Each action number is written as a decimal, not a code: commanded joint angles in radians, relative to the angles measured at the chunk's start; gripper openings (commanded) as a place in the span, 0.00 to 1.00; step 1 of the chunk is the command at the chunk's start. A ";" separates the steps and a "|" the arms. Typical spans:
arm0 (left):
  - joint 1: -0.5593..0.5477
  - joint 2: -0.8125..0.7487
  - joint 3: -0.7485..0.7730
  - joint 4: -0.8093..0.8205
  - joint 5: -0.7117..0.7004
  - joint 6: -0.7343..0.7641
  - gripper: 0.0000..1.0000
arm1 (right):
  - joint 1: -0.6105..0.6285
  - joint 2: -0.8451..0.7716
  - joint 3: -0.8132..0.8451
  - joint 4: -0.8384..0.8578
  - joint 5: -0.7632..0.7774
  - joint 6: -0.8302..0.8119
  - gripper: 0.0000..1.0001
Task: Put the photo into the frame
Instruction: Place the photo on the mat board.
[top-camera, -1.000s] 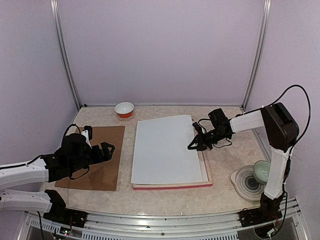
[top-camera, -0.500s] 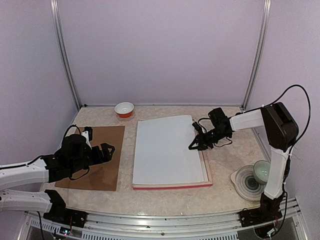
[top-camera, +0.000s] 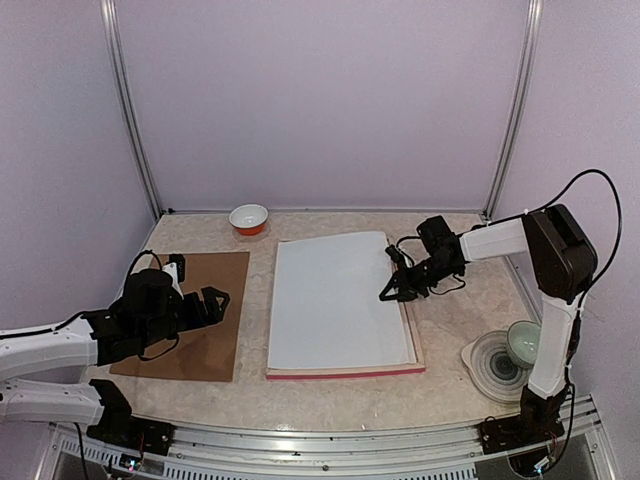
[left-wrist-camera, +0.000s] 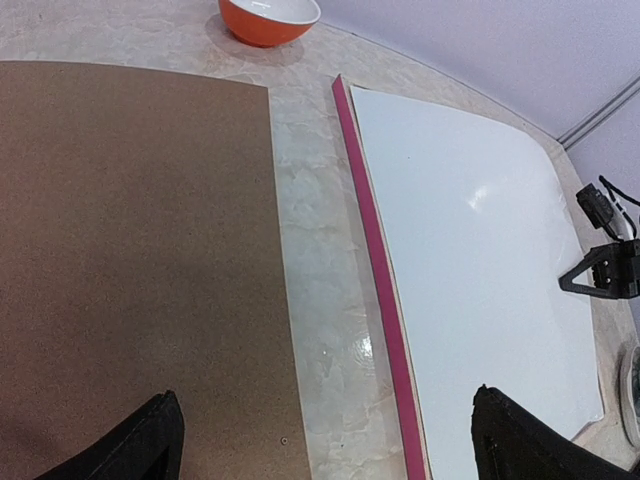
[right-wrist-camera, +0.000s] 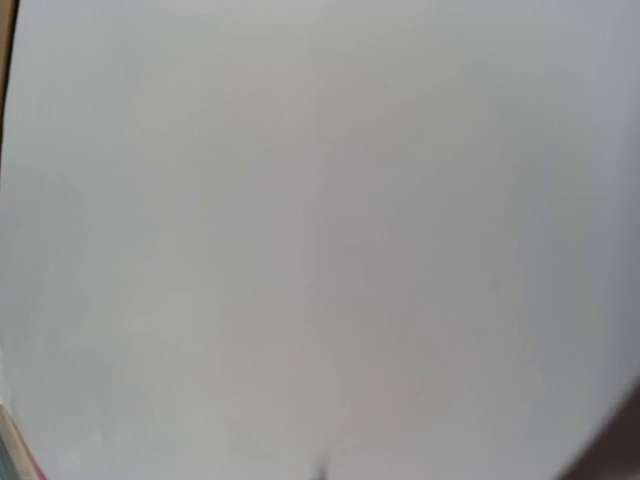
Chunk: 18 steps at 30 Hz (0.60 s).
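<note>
The photo (top-camera: 335, 300) lies white side up on the pink frame (top-camera: 340, 373) in the middle of the table; its printed side does not show. The frame's front, left and right edges stick out from under it. My right gripper (top-camera: 385, 296) is shut, with its tip down on the sheet's right edge. That white sheet (right-wrist-camera: 320, 200) fills the right wrist view. My left gripper (top-camera: 215, 300) hovers open over the right side of a brown board (top-camera: 200, 330). In the left wrist view its open gripper (left-wrist-camera: 325, 420) spans the strip between board (left-wrist-camera: 130, 230) and frame (left-wrist-camera: 375, 270).
An orange bowl (top-camera: 248, 218) stands at the back, left of centre. A round patterned plate (top-camera: 492, 365) with a green cup (top-camera: 523, 342) on it sits at the front right, by the right arm's base. Metal posts and walls close in the table.
The white sheet has slid slightly to the right over the frame, along with the right gripper's tip. The left arm has not moved.
</note>
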 joint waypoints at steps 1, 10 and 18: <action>0.006 -0.002 -0.013 0.026 0.010 -0.007 0.99 | -0.009 -0.014 0.012 -0.051 0.025 -0.029 0.00; 0.006 -0.002 -0.015 0.025 0.012 -0.009 0.99 | -0.015 -0.021 0.017 -0.066 0.036 -0.043 0.00; 0.006 -0.002 -0.018 0.029 0.013 -0.011 0.99 | -0.019 -0.022 0.017 -0.073 0.043 -0.053 0.00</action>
